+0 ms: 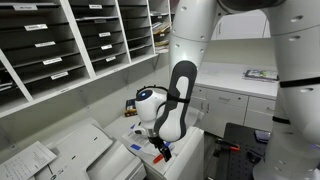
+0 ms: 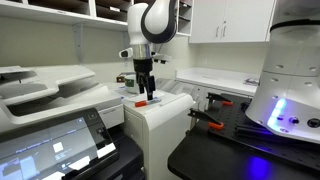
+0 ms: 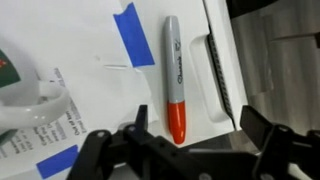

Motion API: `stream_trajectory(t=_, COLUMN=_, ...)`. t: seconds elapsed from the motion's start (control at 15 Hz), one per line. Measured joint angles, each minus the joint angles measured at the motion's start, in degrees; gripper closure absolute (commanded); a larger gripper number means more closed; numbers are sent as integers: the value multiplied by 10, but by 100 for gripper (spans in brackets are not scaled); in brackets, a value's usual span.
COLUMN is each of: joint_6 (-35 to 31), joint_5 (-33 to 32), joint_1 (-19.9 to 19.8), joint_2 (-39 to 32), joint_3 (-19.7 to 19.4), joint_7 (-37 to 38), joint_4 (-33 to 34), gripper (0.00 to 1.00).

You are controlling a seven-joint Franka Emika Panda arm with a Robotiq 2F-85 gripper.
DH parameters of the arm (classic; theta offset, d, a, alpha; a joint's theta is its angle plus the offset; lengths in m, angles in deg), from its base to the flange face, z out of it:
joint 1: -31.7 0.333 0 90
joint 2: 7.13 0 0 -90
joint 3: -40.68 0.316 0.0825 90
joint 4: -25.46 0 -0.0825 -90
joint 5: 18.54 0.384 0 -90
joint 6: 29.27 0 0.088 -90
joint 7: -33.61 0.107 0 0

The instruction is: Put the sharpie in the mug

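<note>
Your black gripper point(image 3: 197, 132) hangs spread wide over the white paper-covered top point(image 3: 90, 50); the slim grey sharpie with a red cap point(image 3: 172, 75) lies flat there beside a blue tape strip point(image 3: 132, 32); the pale round mug point(image 3: 30, 100) stands apart from it.

Labelled mail-sorter shelves point(image 1: 70, 40) fill the upper left of an exterior view, with white base cabinets point(image 1: 225, 105) at right centre. In an exterior view, wall cupboards point(image 2: 230, 20) sit upper right, a copier point(image 2: 45, 85) at left (its touchscreen point(image 2: 60, 150) lit), and a black table point(image 2: 230, 155) lower right.
</note>
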Motion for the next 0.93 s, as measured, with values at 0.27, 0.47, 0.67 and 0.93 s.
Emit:
stream_trajectory(t=0.27, joint_6=-17, joint_5=-61, joint_1=0, joint_2=-39, joint_3=-12, joint_7=18, joint_4=28, gripper=56)
stream_trajectory(t=0.47, joint_6=-19, joint_5=-84, joint_1=0, joint_2=-60, joint_3=-18, joint_7=28, joint_4=58, gripper=78)
stream_trajectory(t=0.67, joint_6=-19, joint_5=-85, joint_1=0, joint_2=-83, joint_3=-14, joint_7=28, joint_4=75, gripper=96)
stream_trajectory(t=0.93, joint_6=-18, joint_5=-85, joint_1=0, joint_2=-83, joint_3=-10, joint_7=28, joint_4=77, gripper=94)
